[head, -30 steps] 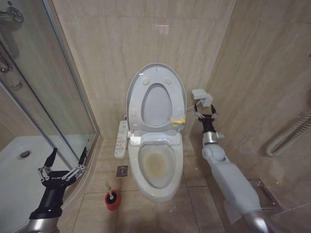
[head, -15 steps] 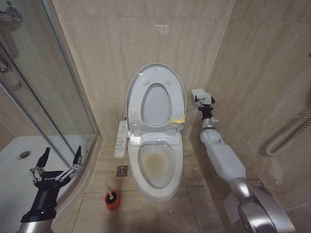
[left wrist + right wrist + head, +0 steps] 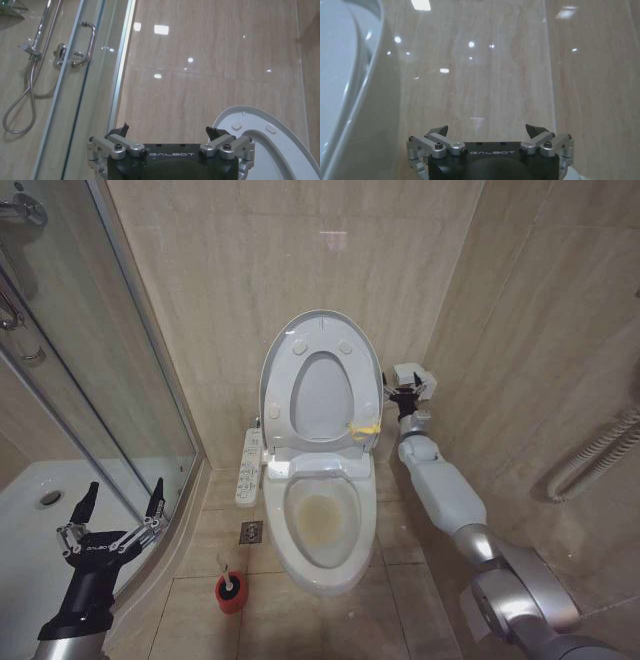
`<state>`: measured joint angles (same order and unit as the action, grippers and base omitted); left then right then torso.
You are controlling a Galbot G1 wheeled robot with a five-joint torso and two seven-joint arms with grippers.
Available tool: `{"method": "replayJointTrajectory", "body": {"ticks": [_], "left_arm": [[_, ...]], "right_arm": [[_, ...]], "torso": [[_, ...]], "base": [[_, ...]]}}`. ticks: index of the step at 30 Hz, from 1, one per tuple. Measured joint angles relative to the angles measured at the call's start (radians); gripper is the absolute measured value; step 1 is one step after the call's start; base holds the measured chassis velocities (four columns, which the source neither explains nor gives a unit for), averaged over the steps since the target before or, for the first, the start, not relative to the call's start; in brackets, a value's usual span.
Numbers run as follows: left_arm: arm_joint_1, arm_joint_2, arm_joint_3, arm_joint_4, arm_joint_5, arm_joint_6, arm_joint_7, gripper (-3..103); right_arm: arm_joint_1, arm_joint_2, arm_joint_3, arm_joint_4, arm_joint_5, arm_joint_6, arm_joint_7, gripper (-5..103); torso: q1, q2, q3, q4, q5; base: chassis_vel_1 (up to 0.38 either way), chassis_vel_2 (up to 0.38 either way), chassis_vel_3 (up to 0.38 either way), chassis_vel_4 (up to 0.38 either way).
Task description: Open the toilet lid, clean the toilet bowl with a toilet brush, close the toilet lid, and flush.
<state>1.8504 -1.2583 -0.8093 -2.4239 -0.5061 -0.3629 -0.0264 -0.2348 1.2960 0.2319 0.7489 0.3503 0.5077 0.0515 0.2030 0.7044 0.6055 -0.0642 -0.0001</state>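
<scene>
A tiled bathroom corner, seen from above. The toilet lid (image 3: 322,385) stands raised against the far wall, its greyish underside and small round bumpers facing the room, with the seat ring lifted against it. Below it the toilet bowl (image 3: 322,525) is open, its inside stained brownish-yellow. On the floor just left of the bowl's near end, the toilet brush (image 3: 226,574) stands in a small red cup.

The left gripper (image 3: 112,515) hovers with fingers spread wide and empty, near the shower's glass door (image 3: 120,380), well apart from the brush. The right gripper (image 3: 404,385) is raised just right of the lid's edge; the right wrist view shows its fingers parted too, holding nothing.

The brush looks light, its thin white handle stiff but slim (probably easy to let slip or twist); the bare upper handle above the cup seems the best place to pinch. The lid is likely glossy, hinged and fairly light, best pushed at its rim.

The left wrist view adds the shower hose and door handle.
</scene>
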Motion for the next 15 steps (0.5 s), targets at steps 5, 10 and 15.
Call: {"method": "replayJointTrajectory", "body": {"ticks": [5,10,15], "left_arm": [[-0.004,0.000,0.008,0.012,-0.001,-0.007,0.000,100],[-0.014,0.001,0.025,0.024,-0.001,-0.009,0.000,100],[-0.031,0.009,0.042,0.044,-0.001,-0.009,-0.001,100]], "right_arm": [[-0.015,0.023,-0.014,0.041,-0.006,-0.001,0.008,100],[-0.080,-0.004,-0.024,0.132,0.009,-0.002,0.012,100],[-0.214,-0.070,-0.013,0.284,0.042,-0.004,0.026,100]], "torso": [[0.000,0.000,0.000,-0.0003,0.0000],[0.000,0.000,0.000,0.0008,-0.0001],[0.000,0.000,0.000,-0.0001,0.0004]], "base": [[0.000,0.000,0.000,0.000],[0.000,0.000,0.000,0.000],[0.000,0.000,0.000,0.000]]}}
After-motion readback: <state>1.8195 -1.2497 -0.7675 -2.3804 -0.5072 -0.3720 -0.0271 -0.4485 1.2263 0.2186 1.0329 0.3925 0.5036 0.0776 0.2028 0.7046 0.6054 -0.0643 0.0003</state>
